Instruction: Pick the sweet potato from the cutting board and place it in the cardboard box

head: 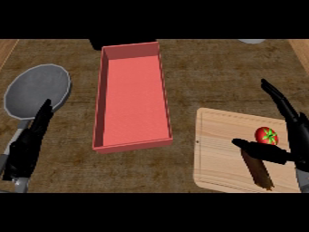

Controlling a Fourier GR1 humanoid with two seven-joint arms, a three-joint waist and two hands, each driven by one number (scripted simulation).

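Sweet potato (258, 170) (on cutting board (217, 149)) under right hand (297, 145)

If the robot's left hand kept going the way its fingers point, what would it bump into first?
Probably the grey plate. The left hand points up-right toward the plate's lower edge, though its height above the counter is unclear.

I see bare surface (183, 127) between the cutting board (217, 154) and the red box (131, 99), open on top. A tomato (266, 135) sits beside my right hand (304, 140).
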